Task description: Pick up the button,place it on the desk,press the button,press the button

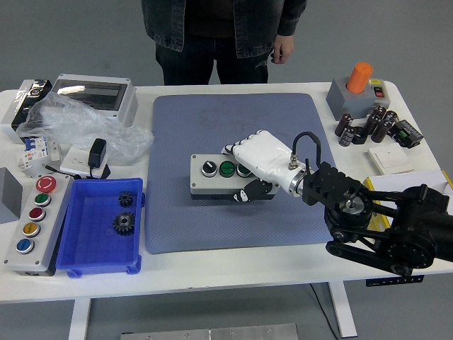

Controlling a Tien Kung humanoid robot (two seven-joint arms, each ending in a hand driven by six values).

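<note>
Button box (pixel 216 177) with black knob and green buttons, held in the air above blue-grey mat (pixel 184 142) in middle of white worktop (pixel 233 265), white right robot hand (pixel 256 164) closed around its right end, fingers over top, thumb on near side, person standing behind worktop.
</note>
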